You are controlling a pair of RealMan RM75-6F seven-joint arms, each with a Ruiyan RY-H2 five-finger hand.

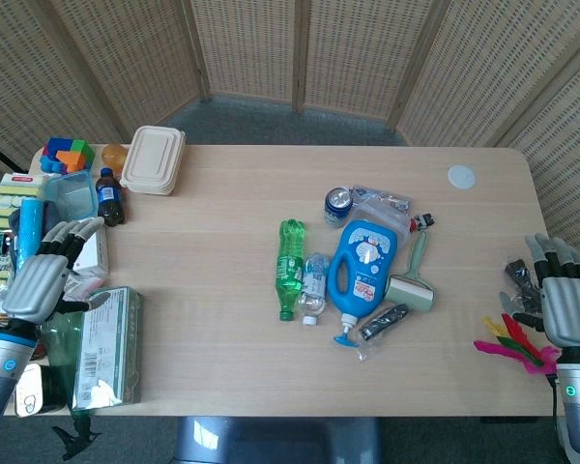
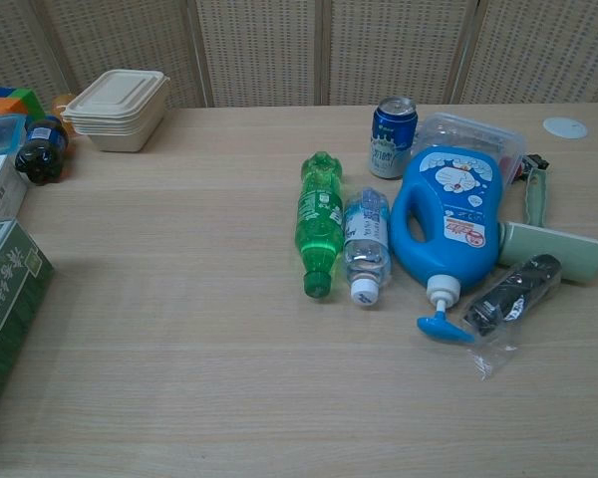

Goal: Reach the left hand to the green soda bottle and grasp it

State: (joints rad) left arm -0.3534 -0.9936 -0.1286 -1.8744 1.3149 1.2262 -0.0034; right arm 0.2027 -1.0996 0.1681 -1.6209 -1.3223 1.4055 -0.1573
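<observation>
Since the green soda bottle (image 1: 289, 267) lies mid-bench, long axis running near-to-far with cap toward the robot, the left robot hand (image 1: 46, 274), empty with fingers apart at the left edge, must travel rightward; clear bottle (image 1: 313, 283) touches its right side.

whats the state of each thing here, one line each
green bottle: lying on its side, capped, not held
clear bottle: lying beside it, capped
blue jug: lying flat, spout toward camera
can: upright
cola bottle: lying on its side
beige box: lid closed
left hand: fingers apart, holding nothing
right hand: fingers apart, holding nothing
</observation>
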